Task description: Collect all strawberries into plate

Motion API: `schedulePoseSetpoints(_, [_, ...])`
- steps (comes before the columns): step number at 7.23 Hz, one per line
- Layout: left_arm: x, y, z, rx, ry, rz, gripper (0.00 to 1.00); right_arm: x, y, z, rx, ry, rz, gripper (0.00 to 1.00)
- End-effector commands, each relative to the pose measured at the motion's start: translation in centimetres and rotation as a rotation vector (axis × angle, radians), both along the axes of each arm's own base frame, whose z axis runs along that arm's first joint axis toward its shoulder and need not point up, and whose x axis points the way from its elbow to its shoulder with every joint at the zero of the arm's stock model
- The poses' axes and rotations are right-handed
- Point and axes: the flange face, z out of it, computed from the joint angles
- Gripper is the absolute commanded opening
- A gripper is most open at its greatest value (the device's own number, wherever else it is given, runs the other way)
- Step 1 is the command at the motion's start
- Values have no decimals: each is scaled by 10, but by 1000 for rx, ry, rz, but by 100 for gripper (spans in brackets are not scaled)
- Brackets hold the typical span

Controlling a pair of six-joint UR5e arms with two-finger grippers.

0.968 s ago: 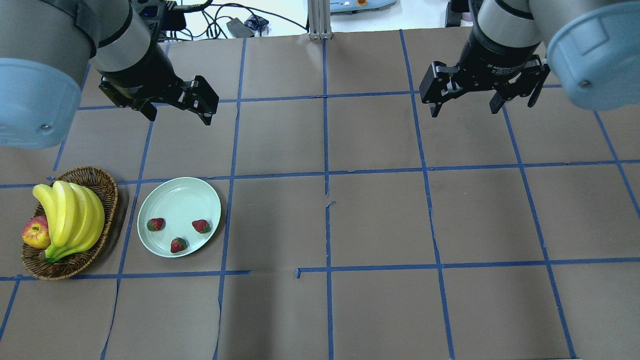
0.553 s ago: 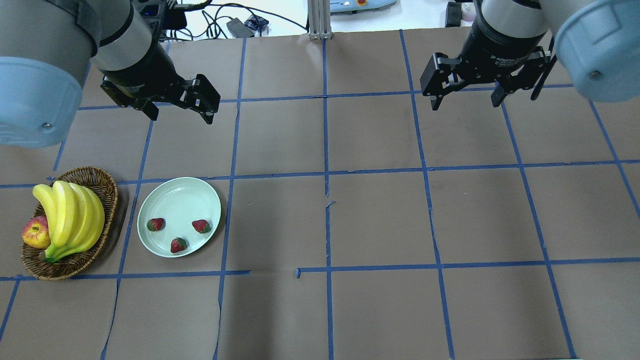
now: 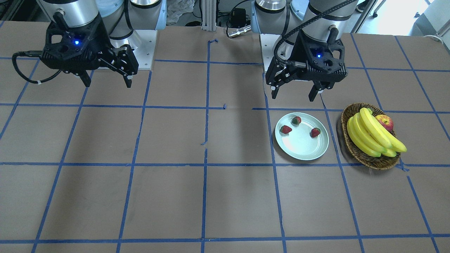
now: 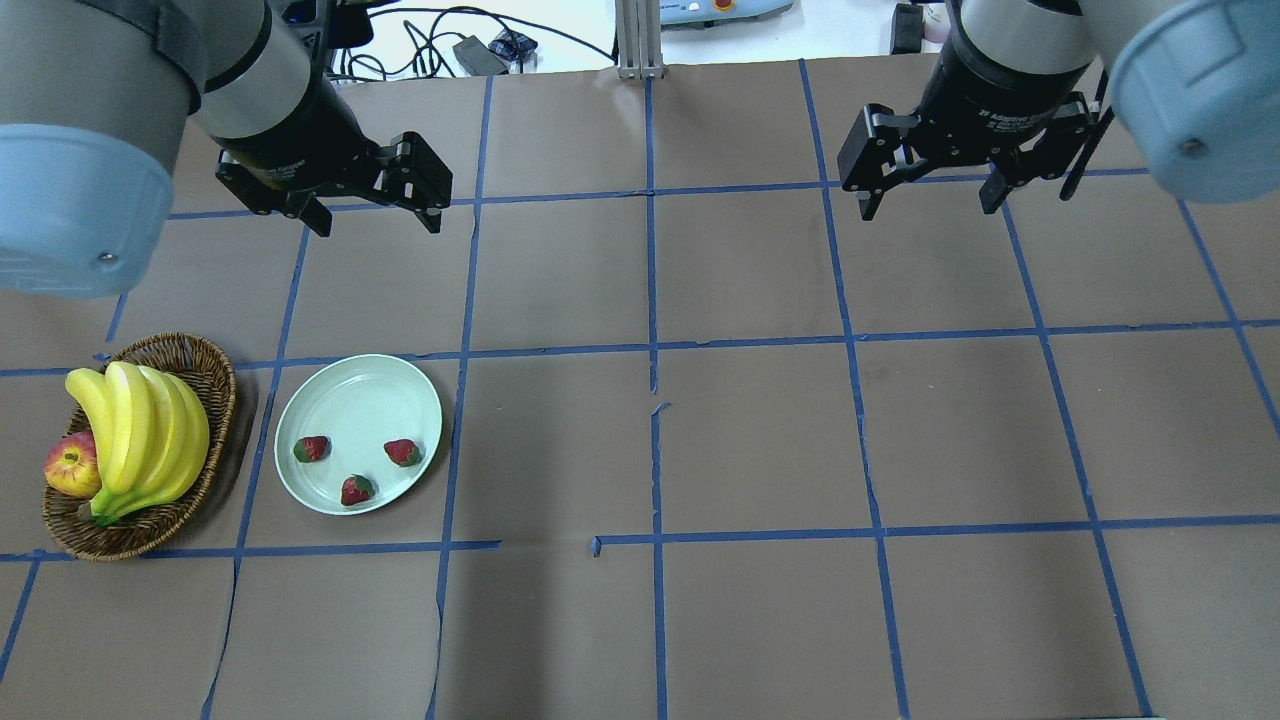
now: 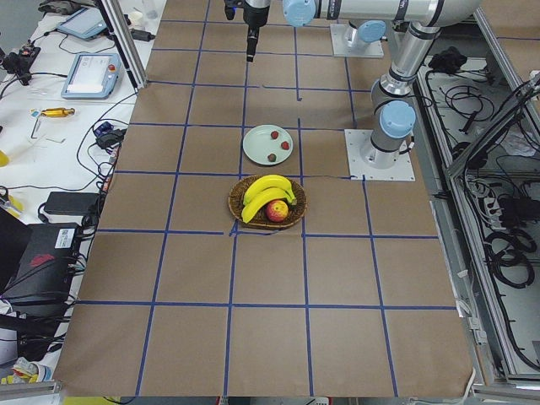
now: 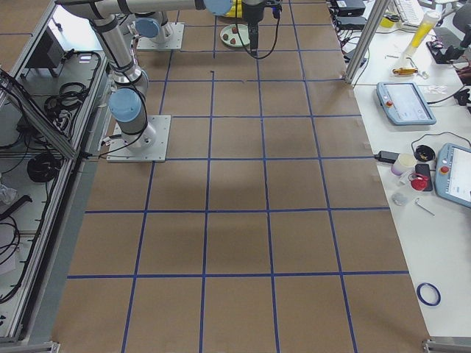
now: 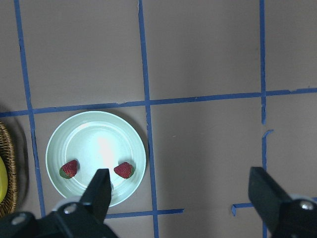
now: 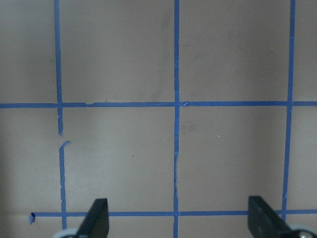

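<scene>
Strawberries point(image 4: 357, 490): all three lie on the plate point(image 4: 360, 400), in the half nearer my base, apart from one another, none touching the rim. The plate sits flat on the table point(image 4: 760, 430) on my left side, just beside the wicker basket point(image 4: 218, 380), not touching it. The basket holds the bananas point(image 4: 140, 430) and an apple point(image 4: 70, 468).

Left gripper point(image 4: 378, 222): jaws spread wide, nothing between them, touching nothing. It hangs above the table, clear of the plate. From the front it point(image 3: 293, 96) shows raised off the paper. My left wrist camera looks straight down: plate at lower left, two berries in plain sight, the third hidden behind one of the fingers point(image 7: 99, 191).

Right gripper point(image 4: 928, 205): also spread wide, empty, no contact. It hangs over the far right part of the table, well apart from the plate and the fruit. The front view point(image 3: 108, 84) agrees. The right wrist camera shows only brown paper and blue tape point(image 8: 176, 124) lines between the two finger tips.
</scene>
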Motion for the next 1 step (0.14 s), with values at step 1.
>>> schedulePoseSetpoints(1, [0, 2, -1, 7, -2, 6, 100, 0, 0, -1, 3, -1, 0, 100])
